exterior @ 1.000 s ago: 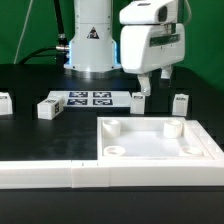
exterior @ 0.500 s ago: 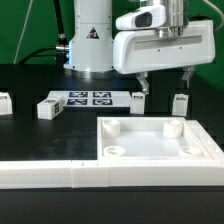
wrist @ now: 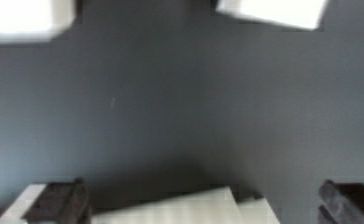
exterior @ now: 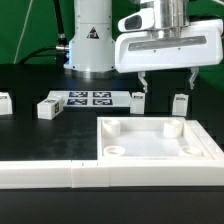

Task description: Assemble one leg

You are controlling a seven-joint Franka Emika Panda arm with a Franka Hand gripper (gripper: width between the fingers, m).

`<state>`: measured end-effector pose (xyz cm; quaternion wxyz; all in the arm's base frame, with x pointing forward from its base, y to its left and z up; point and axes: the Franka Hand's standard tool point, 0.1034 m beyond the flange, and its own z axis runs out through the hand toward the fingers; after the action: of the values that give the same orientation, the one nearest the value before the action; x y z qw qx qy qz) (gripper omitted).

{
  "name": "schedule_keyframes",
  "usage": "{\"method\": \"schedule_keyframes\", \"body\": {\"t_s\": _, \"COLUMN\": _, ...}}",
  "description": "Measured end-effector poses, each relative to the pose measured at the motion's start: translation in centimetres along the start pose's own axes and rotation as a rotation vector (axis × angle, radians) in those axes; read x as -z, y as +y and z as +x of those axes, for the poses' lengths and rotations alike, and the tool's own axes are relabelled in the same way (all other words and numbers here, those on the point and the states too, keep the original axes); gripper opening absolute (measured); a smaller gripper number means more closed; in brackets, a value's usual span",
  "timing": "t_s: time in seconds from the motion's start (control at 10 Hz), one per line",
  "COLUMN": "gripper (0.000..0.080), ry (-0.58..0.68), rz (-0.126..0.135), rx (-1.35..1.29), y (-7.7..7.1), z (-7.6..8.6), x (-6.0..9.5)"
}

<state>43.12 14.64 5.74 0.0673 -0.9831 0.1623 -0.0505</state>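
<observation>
Leg [exterior: 181, 103] upright, long axis vertical; fingers [exterior: 192, 76] spread.

Four small white legs [exterior: 47, 107] sat on the table [exterior: 30, 140], along with one large white panel [exterior: 150, 140] bearing four round sockets [exterior: 115, 151], one marker board [exterior: 90, 98] and one gripper [exterior: 167, 80].

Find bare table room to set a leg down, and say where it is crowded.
Widest bare table lies between the marker board, the panel and the front rail. Crowded: the back row, where two legs sit below the open hand.
</observation>
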Motion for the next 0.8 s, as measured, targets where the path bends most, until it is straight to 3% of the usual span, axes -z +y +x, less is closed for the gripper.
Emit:
{"method": "schedule_keyframes", "body": {"t_s": 0.2, "gripper": 0.0649, "ry": -0.008, "rz": 0.007, "rx": -0.099, "y": -1.07, "z": -0.98, "x": -0.12}}
{"method": "schedule_keyframes", "body": {"t_s": 0.6, "gripper": 0.0649, "ry": -0.033, "rz": 0.001, "rx": -0.096, "y": -0.76, "z": -0.91, "x": -0.21}}
{"method": "schedule_keyframes", "body": {"t_s": 0.7, "gripper": 0.0649, "ry": -0.121, "rz": -0.024, "rx": -0.054, "y": -0.12, "z": -1.33, "x": -0.42}}
{"method": "schedule_keyframes", "body": {"t_s": 0.8, "gripper": 0.0649, "ry": -0.221, "rz": -0.043, "rx": -0.059, "y": -0.51, "z": -1.53, "x": -0.44}}
